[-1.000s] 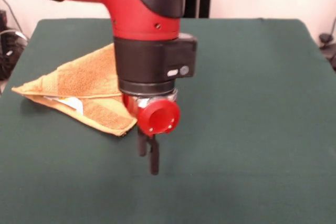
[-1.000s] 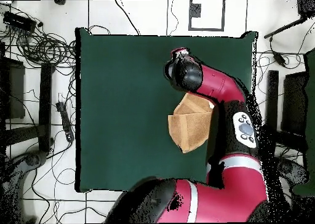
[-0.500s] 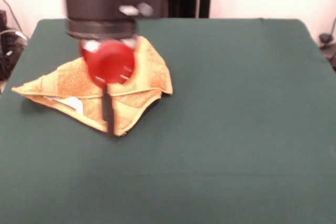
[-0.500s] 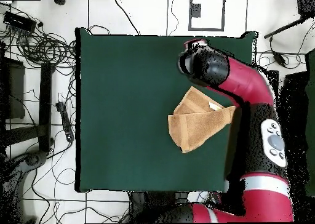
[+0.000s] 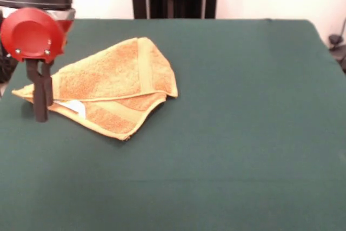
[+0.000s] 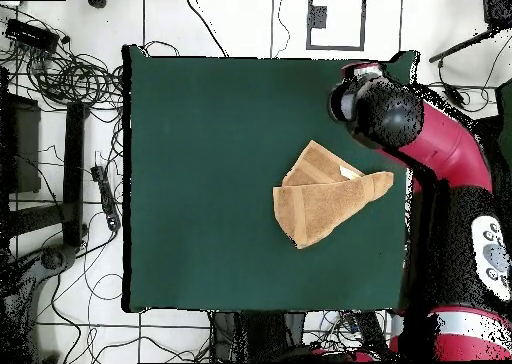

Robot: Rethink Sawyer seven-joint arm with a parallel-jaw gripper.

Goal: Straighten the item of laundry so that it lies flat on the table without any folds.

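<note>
Front view: the orange terry towel lies folded over itself on the green table, white tag showing, with the gripper high above the table, nearer the camera, fingers open, gripping nothing visible. Overhead view: the towel sits near the table's right edge beside the arm.

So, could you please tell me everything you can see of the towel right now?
The towel is golden-orange terry cloth, folded over itself into a rough triangle, not flat. A woven band runs along one folded edge, and a small white tag shows at its near-left side. It lies on the green table. The gripper hangs high above the table, nearer the camera; there is no contact.
</note>
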